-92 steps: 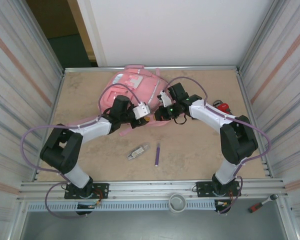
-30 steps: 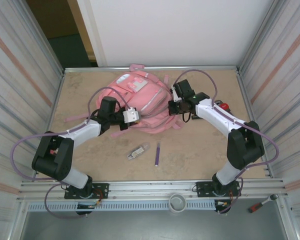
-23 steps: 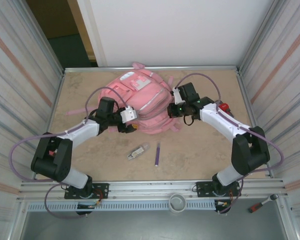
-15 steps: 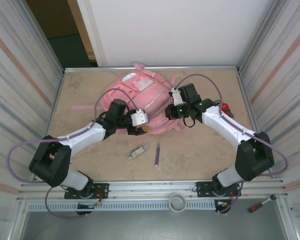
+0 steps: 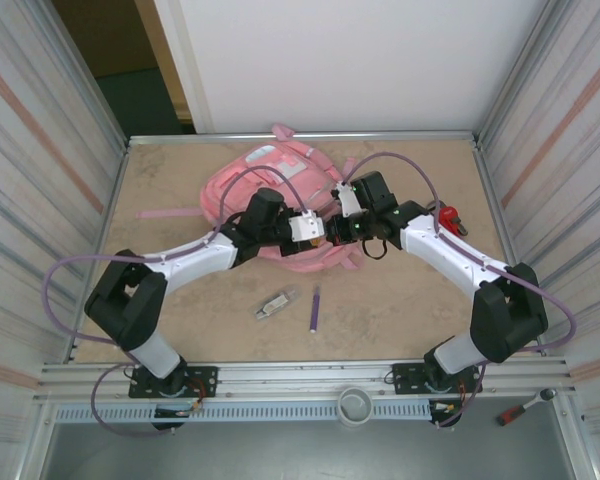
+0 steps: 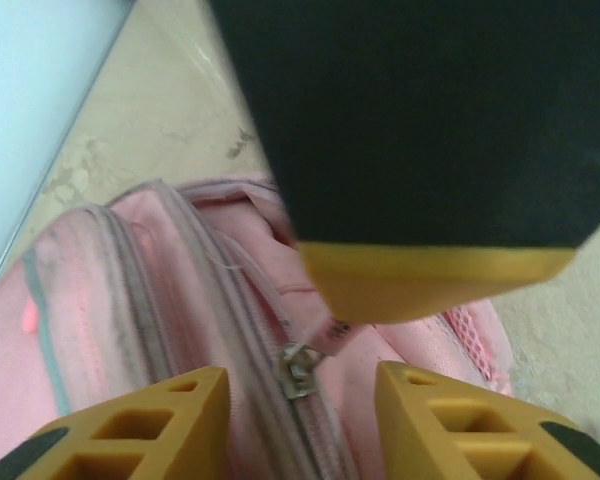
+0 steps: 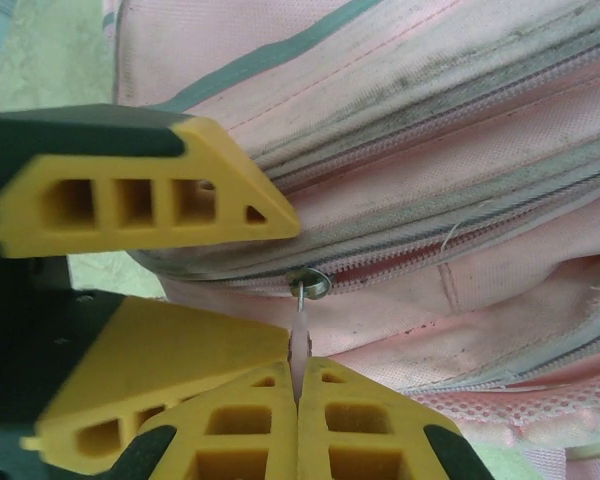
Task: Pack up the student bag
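The student bag [image 5: 265, 185], a pink backpack, lies at the back middle of the table. My right gripper [image 7: 298, 378] is shut on the bag's pale pink zip pull tab [image 7: 300, 340], which hangs from the metal slider [image 7: 310, 283]. My left gripper [image 6: 295, 405] is open, its yellow fingers [image 6: 140, 430] standing either side of the same slider [image 6: 298, 368] without touching it. In the top view the left gripper [image 5: 315, 229] and the right gripper [image 5: 334, 229] meet tip to tip at the bag's near right edge.
A purple pen [image 5: 315, 308] and a small grey object [image 5: 277, 303] lie on the table in front of the bag. A red object [image 5: 450, 217] sits by the right arm. A pink strap [image 5: 165, 213] trails left. Striped walls close in both sides.
My left gripper has swung right along the bag's near edge to meet the right gripper at the zip. The right gripper has shifted slightly right, staying shut, and the bag has moved a little.
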